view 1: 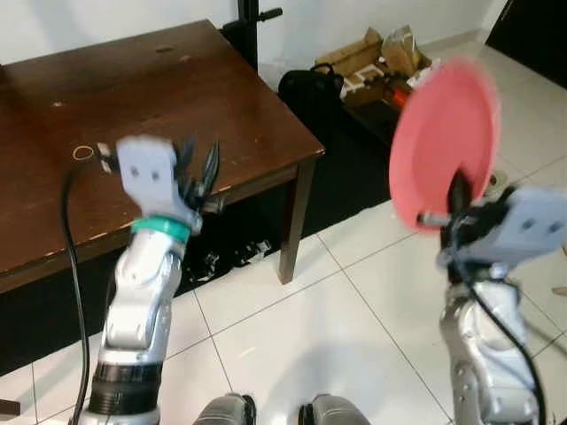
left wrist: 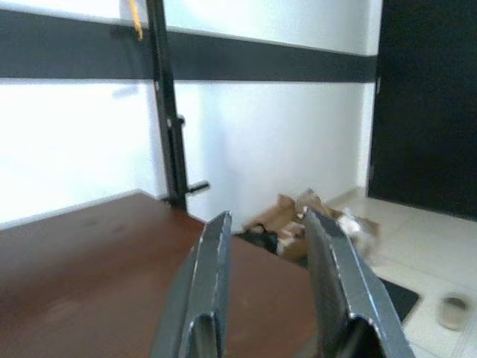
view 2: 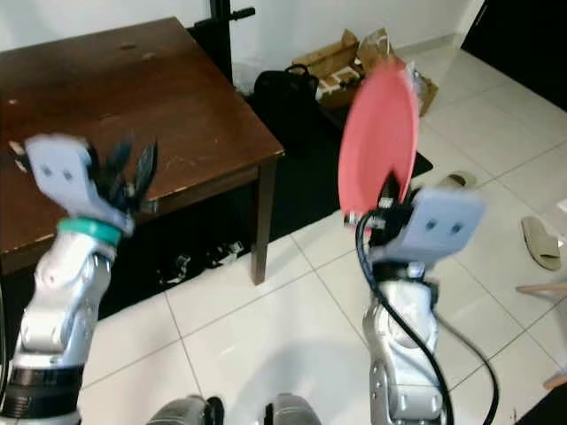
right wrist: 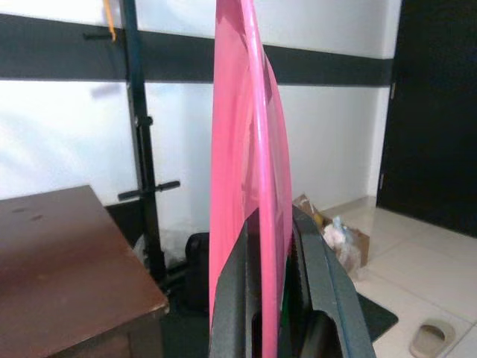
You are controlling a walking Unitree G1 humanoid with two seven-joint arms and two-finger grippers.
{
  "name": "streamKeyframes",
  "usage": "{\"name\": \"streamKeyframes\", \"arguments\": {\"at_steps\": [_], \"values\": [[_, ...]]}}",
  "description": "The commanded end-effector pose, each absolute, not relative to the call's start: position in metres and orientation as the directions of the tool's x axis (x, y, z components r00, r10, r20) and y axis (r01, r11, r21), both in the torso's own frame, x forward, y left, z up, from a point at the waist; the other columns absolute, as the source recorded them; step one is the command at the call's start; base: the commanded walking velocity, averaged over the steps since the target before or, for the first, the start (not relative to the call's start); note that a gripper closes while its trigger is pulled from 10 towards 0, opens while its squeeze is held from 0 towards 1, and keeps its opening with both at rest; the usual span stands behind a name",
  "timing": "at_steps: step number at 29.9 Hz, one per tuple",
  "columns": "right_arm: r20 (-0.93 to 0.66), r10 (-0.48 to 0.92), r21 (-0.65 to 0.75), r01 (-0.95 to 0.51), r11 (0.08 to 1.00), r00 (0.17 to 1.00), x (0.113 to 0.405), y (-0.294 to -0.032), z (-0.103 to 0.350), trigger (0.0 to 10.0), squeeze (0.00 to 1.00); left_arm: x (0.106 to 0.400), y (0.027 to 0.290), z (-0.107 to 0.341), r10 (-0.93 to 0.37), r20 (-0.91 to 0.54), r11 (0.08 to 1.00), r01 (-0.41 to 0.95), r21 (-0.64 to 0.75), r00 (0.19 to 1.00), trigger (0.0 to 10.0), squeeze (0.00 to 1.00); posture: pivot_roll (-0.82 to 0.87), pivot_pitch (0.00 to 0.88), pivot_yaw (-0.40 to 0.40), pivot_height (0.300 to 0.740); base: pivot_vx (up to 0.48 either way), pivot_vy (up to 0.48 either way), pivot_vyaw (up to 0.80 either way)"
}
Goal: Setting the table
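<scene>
The right gripper point(view 2: 387, 205) pinches 1 pink plate point(view 1: 446, 142) on edge, upright over the floor, while the left gripper point(view 1: 197, 170) hovers parted and empty above the brown tabletop point(view 1: 133, 133) (nothing laid yet, so setting seems barely begun).

Pink plate point(view 1: 447, 133), dark brown table point(view 1: 133, 115) (pale scuffs), white floor tiles point(view 1: 354, 328)

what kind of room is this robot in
Probably a lived-in room of a home, perhaps a dining corner. A dark wooden table stands on a white tiled floor, with open cardboard boxes and a black bag by the wall. The right hand holds a pink plate upright.
</scene>
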State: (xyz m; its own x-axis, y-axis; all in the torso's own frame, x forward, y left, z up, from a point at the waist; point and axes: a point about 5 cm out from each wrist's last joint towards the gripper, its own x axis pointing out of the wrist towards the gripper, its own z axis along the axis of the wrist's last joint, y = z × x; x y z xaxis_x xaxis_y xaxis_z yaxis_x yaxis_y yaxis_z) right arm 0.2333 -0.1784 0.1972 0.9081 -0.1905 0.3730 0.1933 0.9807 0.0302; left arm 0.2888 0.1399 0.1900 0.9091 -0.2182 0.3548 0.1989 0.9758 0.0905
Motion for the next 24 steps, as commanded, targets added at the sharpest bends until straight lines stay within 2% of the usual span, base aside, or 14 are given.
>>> {"name": "streamKeyframes", "arguments": {"at_steps": [1,2,3,4,5,6,7,8,9,11,17,20,24], "values": [[0.241,-0.235,0.006,0.241,0.971,0.942,0.233,-0.185,0.167,10.0,0.00,0.287,0.147,0.152,-0.200,0.205,0.976,0.178,0.121,0.958,10.0,0.00,-0.10,0.000,0.038,0.740,0.000,0.000,0.00],[0.180,-0.241,-0.022,0.249,0.968,0.954,0.232,-0.187,0.149,10.0,0.00,0.284,0.151,0.134,-0.198,0.149,0.972,0.175,0.157,0.969,10.0,0.00,-0.10,0.000,0.038,0.740,0.000,0.000,0.00],[0.180,-0.241,-0.022,0.249,0.968,0.954,0.232,-0.187,0.149,10.0,0.00,0.284,0.151,0.134,-0.198,0.149,0.972,0.175,0.157,0.969,10.0,0.00,-0.10,0.000,0.038,0.740,0.000,0.000,0.00],[0.100,-0.241,-0.056,0.247,0.967,0.965,0.230,-0.189,0.126,10.0,0.00,0.280,0.156,0.108,-0.185,0.060,0.968,0.172,0.182,0.981,10.0,0.00,-0.11,0.000,0.037,0.740,0.000,0.000,0.00],[0.100,-0.241,-0.056,0.247,0.967,0.965,0.230,-0.189,0.126,10.0,0.00,0.280,0.156,0.108,-0.185,0.060,0.968,0.172,0.182,0.981,10.0,0.00,-0.11,0.000,0.037,0.740,0.000,0.000,0.00],[0.012,-0.247,-0.094,0.247,0.964,0.969,0.227,-0.191,0.099,10.0,0.00,0.275,0.162,0.081,-0.162,-0.038,0.965,0.167,0.201,0.986,10.0,0.00,-0.12,0.000,0.037,0.740,0.000,0.000,0.00],[-0.080,-0.244,-0.119,0.234,0.965,0.967,0.223,-0.192,0.073,10.0,0.00,0.268,0.167,0.055,-0.137,-0.138,0.966,0.163,0.201,0.981,10.0,0.00,-0.11,0.000,0.035,0.740,0.000,0.000,0.00],[-0.080,-0.244,-0.119,0.234,0.965,0.967,0.223,-0.192,0.073,10.0,0.00,0.268,0.167,0.055,-0.137,-0.138,0.966,0.163,0.201,0.981,10.0,0.00,-0.11,0.000,0.035,0.740,0.000,0.000,0.00],[-0.169,-0.235,-0.131,0.214,0.968,0.957,0.217,-0.192,0.050,10.0,0.00,0.262,0.171,0.035,-0.119,-0.233,0.971,0.163,0.177,0.965,10.0,0.00,-0.11,0.000,0.034,0.740,0.000,0.000,0.00],[-0.257,-0.224,-0.137,0.194,0.972,0.940,0.211,-0.191,0.028,10.0,0.00,0.255,0.172,0.018,-0.110,-0.323,0.975,0.165,0.147,0.940,10.0,0.00,-0.11,0.000,0.032,0.740,0.000,0.000,0.00],[-0.383,-0.201,-0.143,0.157,0.977,0.902,0.204,-0.189,0.002,10.0,0.00,0.245,0.174,-0.004,-0.100,-0.438,0.971,0.184,0.155,0.894,10.0,0.00,-0.11,0.000,0.029,0.740,0.000,0.000,0.00],[-0.455,-0.200,-0.142,0.151,0.978,0.868,0.199,-0.189,-0.017,10.0,0.00,0.229,0.179,-0.029,-0.080,-0.549,0.966,0.201,0.165,0.832,10.0,0.00,-0.11,0.000,0.032,0.740,0.000,0.000,0.00],[-0.462,-0.199,-0.145,0.148,0.978,0.864,0.199,-0.189,-0.023,10.0,0.00,0.222,0.181,-0.039,-0.083,-0.586,0.967,0.207,0.147,0.806,10.0,0.00,-0.11,0.000,0.032,0.740,0.000,0.000,0.00]]}}
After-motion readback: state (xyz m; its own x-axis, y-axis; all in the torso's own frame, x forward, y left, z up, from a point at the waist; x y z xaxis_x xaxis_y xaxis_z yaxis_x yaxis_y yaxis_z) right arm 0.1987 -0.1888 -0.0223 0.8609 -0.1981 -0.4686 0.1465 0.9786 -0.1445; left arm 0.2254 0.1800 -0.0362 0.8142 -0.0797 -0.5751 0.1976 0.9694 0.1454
